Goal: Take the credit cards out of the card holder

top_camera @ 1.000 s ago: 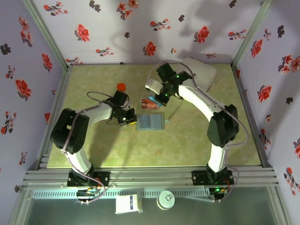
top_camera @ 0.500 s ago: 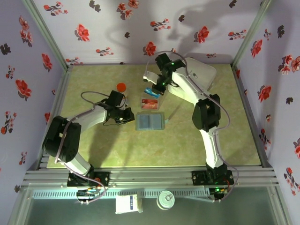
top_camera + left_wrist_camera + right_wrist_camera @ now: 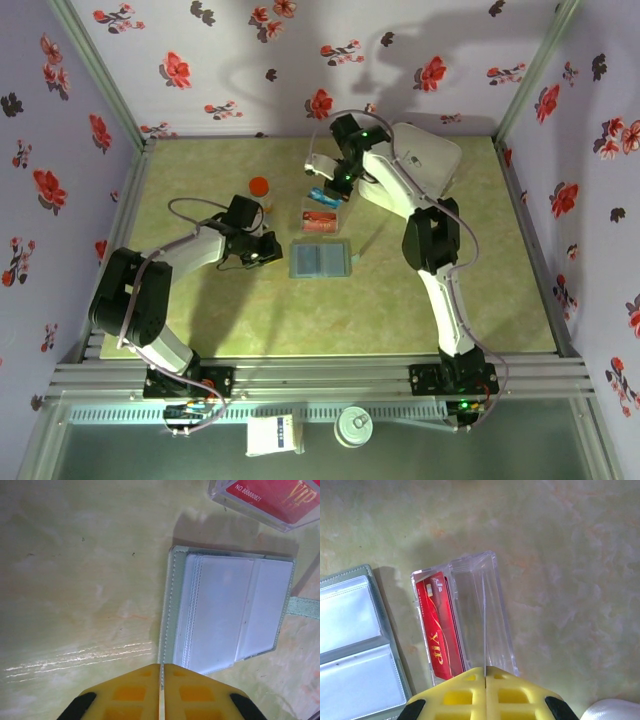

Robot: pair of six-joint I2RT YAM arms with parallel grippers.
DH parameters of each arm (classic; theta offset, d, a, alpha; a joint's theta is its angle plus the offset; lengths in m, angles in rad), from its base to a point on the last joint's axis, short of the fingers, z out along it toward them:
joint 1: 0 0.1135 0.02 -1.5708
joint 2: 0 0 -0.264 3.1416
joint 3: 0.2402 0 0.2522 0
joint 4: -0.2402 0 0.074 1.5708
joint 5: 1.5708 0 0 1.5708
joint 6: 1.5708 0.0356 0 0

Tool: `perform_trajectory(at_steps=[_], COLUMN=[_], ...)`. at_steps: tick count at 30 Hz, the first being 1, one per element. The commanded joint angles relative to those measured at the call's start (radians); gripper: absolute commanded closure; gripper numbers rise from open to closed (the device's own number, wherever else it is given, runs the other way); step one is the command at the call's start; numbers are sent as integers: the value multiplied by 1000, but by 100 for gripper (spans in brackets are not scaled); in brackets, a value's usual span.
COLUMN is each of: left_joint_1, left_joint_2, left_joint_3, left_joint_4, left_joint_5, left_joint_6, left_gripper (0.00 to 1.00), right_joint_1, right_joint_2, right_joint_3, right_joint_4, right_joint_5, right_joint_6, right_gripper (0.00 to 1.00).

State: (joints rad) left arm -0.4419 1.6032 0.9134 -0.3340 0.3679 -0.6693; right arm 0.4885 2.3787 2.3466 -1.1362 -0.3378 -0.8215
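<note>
Green marbled table top (image 3: 200,320), kinda streaky and glossy up close. There's a clear plastic box (image 3: 337,213) lying flat roughly mid-table, open top. A big white rounded case (image 3: 440,160) sits in the far right corner. A little orange round thing (image 3: 259,185) is left of the box, well apart from it; can't tell if it's a cap or a disc. The walls (image 3: 220,60) are pale lilac wallpaper with red and black flowers. Metal rails (image 3: 320,378) run along the near edge, and in front of them sit a small white packet (image 3: 272,436) and a round white lid-looking thing (image 3: 353,427).
</note>
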Motion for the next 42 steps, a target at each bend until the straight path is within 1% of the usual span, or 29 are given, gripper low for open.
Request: perform_trajectory(at_steps=[1, 5, 8, 11, 18, 27, 29, 34, 42], left_joint_1=[11, 13, 13, 14, 14, 13, 14, 14, 10], left_joint_2=[-10, -4, -1, 0, 0, 3, 6, 15, 41], left_joint_3=[-1, 1, 2, 5, 7, -7, -6, -7, -13], left_joint_4=[-27, -29, -28, -25, -26, -12, -4, 17, 76], left_joint_5=[-8, -6, -6, -7, -3, 6, 13, 23, 73], left_joint_6=[26, 25, 26, 24, 23, 13, 10, 1, -27], left_gripper=[91, 91, 91, 91, 91, 92, 92, 93, 94], right_joint_1=[-7, -7, -8, -11, -12, 5, 10, 25, 74], right_joint_2=[30, 37, 30, 15, -26, -45, -79, -204, -388], right_joint_3=[27, 28, 26, 15, -38, -86, -135, -327, -606], right_joint_4=[-38, -42, -8, 63, 196, 236, 272, 405, 570], right_joint_5=[-18, -21, 20, 71, 77, 94, 101, 131, 180], right_joint_6=[-30, -31, -2, 49, 138, 213, 249, 366, 670], right_gripper=[100, 100, 82, 77, 76, 76, 76, 76, 75])
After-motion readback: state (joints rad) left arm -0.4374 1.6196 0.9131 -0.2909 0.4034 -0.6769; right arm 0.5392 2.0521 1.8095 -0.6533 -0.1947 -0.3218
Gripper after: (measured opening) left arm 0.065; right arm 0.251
